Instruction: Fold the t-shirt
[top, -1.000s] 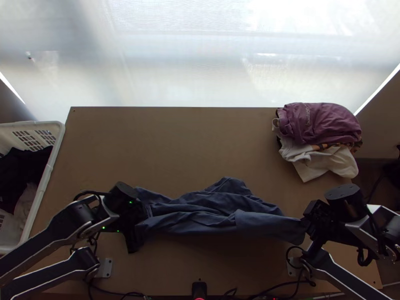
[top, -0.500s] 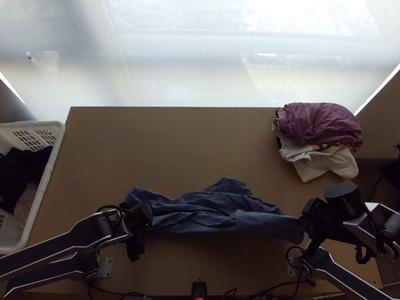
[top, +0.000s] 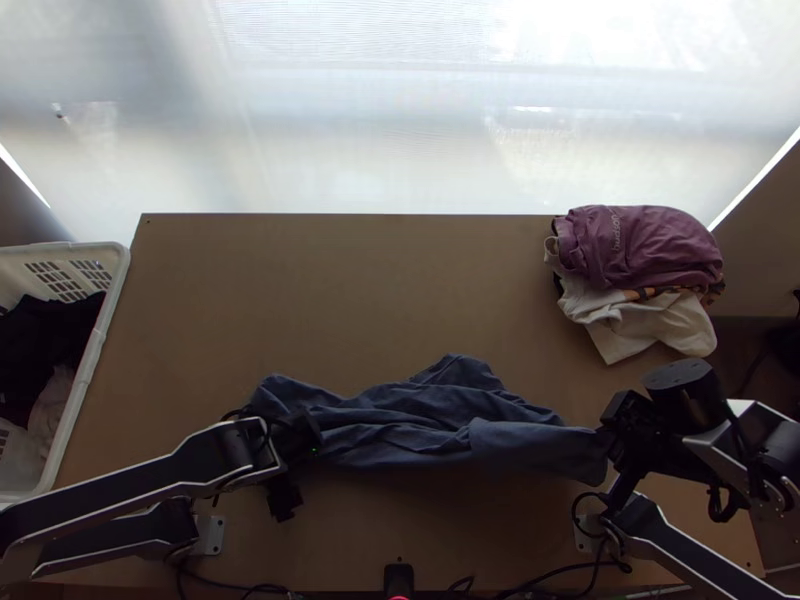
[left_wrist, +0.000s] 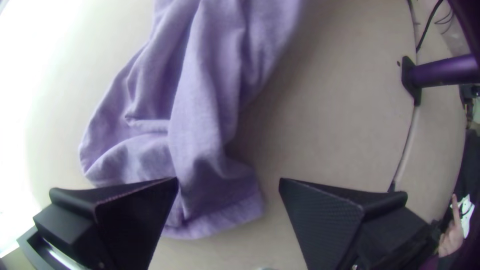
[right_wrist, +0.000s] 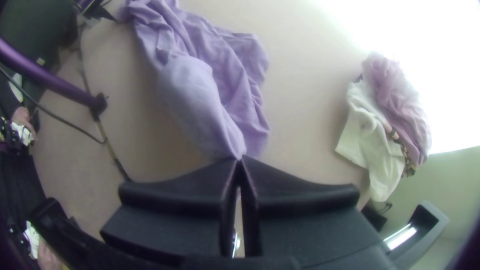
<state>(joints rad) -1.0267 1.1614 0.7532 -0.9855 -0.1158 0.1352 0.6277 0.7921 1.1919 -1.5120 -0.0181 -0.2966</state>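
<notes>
The blue t-shirt (top: 430, 425) lies bunched in a long strip across the table's near half. My left gripper (top: 300, 450) is over its left end; in the left wrist view that gripper (left_wrist: 229, 182) is open, with the shirt's hemmed end (left_wrist: 215, 210) below and between its fingers, nearer one of them. At the strip's right end stands my right gripper (top: 608, 440). In the right wrist view the right gripper (right_wrist: 239, 159) is shut on a corner of the shirt (right_wrist: 195, 95), which rises well off the table to the fingertips.
A pile with a purple garment (top: 640, 245) on top and a white one (top: 650, 325) below lies at the table's far right. At the left edge stands a white basket (top: 95, 350) holding dark and light cloth. Bare tabletop (top: 330, 290) stretches beyond the shirt.
My left gripper has moved down toward the shirt's left end. The right gripper has barely shifted, still holding its corner.
</notes>
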